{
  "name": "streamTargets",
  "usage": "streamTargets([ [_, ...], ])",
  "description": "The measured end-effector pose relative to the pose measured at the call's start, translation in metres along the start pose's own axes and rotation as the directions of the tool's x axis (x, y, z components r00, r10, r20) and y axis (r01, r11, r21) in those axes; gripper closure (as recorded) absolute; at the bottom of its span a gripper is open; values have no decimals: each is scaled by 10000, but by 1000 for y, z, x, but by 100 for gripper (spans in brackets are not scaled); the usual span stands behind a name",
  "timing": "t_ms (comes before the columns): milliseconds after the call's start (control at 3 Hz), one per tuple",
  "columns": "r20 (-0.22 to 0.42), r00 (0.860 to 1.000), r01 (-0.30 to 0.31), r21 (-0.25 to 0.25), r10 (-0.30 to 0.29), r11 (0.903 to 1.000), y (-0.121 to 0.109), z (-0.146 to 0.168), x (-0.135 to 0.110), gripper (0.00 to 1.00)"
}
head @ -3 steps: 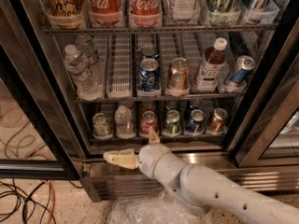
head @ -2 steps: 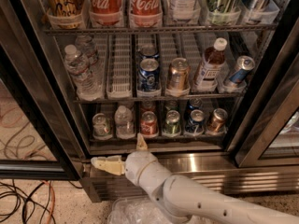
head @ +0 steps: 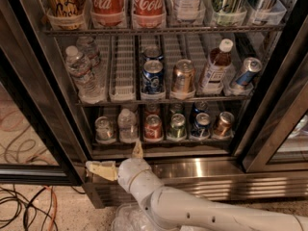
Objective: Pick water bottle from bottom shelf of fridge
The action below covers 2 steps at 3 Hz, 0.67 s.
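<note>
Right, the gripper (head: pixel 113 155) sits low at the foot of the fridge (head: pixel 216 170), just under the steel lip of the bottom shelf (head: pixel 202 149). Its jaws are spread wide and hold nothing: one finger points left along the base, the other pokes up against the shelf front.

The target, the water bottle (head: pixel 127 126), stands upright in the second lane from the left. A silver can (head: pixel 103 129) is close on its left and a red can (head: pixel 153 127) close on its right.

So the job now, as I read it, is alignment. The wrist needs to come up to shelf height and turn so that one finger goes either side of the bottle. Then it's straight in along the lane, because those neighbours leave slim gaps.

The ribbed body, below the white cap, looks the best place to close. A gentle squeeze should do, since thin plastic will likely give. Headroom looks tight under the rack above.

The larger bottles (head: pixel 82 71) one shelf up are the wrong ones.
</note>
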State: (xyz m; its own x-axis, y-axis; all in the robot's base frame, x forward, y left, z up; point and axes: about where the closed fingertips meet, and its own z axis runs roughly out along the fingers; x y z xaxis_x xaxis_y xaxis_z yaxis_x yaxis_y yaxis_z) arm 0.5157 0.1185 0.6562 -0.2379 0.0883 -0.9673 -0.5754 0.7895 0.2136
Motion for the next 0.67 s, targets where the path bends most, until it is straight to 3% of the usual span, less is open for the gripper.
streamTargets([
  [333,0,10000,0,1,0,10000,0,0,0,0],
  [667,-157,9988,474,647,-464,9968,-8,5,0,0],
])
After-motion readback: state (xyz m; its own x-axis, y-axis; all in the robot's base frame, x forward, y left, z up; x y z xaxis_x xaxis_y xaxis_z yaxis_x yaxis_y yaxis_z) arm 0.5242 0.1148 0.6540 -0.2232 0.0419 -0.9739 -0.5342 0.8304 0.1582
